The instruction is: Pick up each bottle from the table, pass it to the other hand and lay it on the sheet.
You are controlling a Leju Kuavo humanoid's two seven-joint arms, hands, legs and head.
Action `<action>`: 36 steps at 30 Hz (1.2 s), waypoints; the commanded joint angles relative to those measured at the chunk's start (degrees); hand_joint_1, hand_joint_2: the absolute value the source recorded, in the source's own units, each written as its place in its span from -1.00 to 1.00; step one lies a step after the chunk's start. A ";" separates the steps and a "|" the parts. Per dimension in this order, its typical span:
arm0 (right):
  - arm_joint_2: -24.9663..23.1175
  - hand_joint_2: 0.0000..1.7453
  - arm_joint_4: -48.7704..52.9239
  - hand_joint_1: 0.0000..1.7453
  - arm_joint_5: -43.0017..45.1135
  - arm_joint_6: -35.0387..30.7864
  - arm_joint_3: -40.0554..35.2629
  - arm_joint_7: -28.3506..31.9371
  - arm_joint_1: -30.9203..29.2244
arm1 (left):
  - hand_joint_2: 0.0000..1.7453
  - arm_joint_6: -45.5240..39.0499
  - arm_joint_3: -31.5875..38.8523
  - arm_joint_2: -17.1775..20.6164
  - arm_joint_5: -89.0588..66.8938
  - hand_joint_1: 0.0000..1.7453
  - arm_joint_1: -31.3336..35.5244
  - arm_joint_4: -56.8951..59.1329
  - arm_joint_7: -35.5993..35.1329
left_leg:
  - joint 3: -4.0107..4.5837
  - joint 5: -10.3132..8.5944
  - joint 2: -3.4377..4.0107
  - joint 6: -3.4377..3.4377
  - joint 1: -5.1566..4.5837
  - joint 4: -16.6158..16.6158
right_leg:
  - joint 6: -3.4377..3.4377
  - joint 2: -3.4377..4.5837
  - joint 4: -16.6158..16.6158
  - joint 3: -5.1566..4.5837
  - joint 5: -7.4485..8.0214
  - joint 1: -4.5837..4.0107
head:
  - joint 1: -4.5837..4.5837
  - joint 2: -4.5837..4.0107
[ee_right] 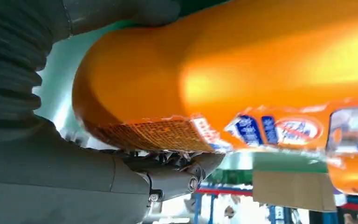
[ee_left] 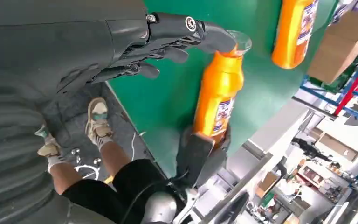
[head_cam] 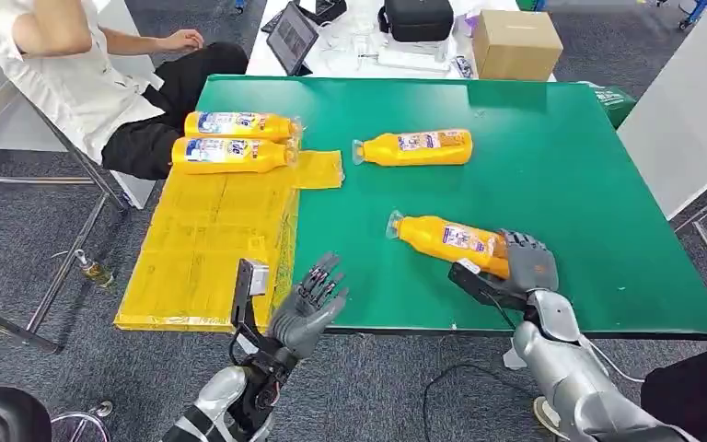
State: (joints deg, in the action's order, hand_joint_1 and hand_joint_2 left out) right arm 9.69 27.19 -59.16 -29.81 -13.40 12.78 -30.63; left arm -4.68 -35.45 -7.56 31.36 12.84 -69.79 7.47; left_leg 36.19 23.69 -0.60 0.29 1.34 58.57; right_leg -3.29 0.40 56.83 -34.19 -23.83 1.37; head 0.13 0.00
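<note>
- Right hand (head_cam: 527,267): was seen closed around the base of an orange bottle (head_cam: 446,239); the bottle was tilted, its cap end pointing toward the left hand.
- Left hand (head_cam: 311,299): was seen holding nothing, fingers spread, raised at the near table edge beside the sheet.
- Yellow sheet (head_cam: 207,244): was spread over the left edge of the green table (head_cam: 562,166).
- Two bottles (head_cam: 235,140): were laid side by side at the sheet's far end.
- Loose bottle (head_cam: 416,147): was lying on the table, apart from the sheet.
- Cardboard box (head_cam: 514,44): was noted beyond the table.
</note>
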 commanded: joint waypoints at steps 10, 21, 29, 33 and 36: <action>-9.10 1.00 15.57 1.00 26.59 20.04 5.86 18.46 6.79 | 1.00 -1.45 -2.81 1.89 -1.56 -1.00 -1.46 2.30 4.37 | -0.52 0.10 0.35 -0.04 0.06 -0.13 | 0.20 0.30 -0.15 0.35 0.04 -0.10 | 0.04 0.00; -9.93 1.00 32.75 1.00 48.11 29.32 -4.49 12.79 8.33 | 1.00 -2.24 -2.86 1.83 0.96 -1.00 -0.21 4.34 7.03 | -0.09 0.05 0.17 -0.06 0.02 -0.05 | 0.12 0.20 -0.02 0.02 -0.01 -0.04 | 0.00 0.00; -10.73 1.00 38.09 1.00 51.25 30.91 -10.21 13.48 12.55 | 1.00 -10.82 -1.78 -0.30 -12.40 -1.00 1.49 2.95 16.92 | 0.00 0.06 0.09 -0.04 0.01 -0.03 | 0.15 0.13 0.01 -0.03 -0.05 -0.05 | 0.00 0.00; -10.80 1.00 36.06 1.00 51.47 30.94 -12.61 13.10 12.40 | 1.00 -15.47 -0.27 -1.35 -19.13 -1.00 0.95 -0.50 21.46 | 0.01 0.06 0.14 -0.07 0.01 -0.02 | 0.13 0.17 -0.01 -0.05 -0.03 -0.05 | 0.00 0.00; -11.51 1.00 33.86 1.00 50.95 30.55 -14.35 13.05 12.31 | 1.00 -17.21 -0.12 -2.08 -21.54 -1.00 0.15 -3.40 22.35 | -0.05 0.11 0.20 -0.11 0.03 0.00 | 0.15 0.20 -0.02 0.01 -0.05 -0.08 | 0.00 0.00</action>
State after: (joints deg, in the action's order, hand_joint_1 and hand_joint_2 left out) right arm -1.51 64.06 -8.00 1.03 -21.44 26.18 -17.48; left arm -18.89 -36.50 -8.33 14.02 12.18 -69.51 27.90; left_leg 36.33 23.70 -0.53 0.30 1.34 58.54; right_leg -3.29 0.58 56.84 -34.35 -23.83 1.37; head 0.13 0.00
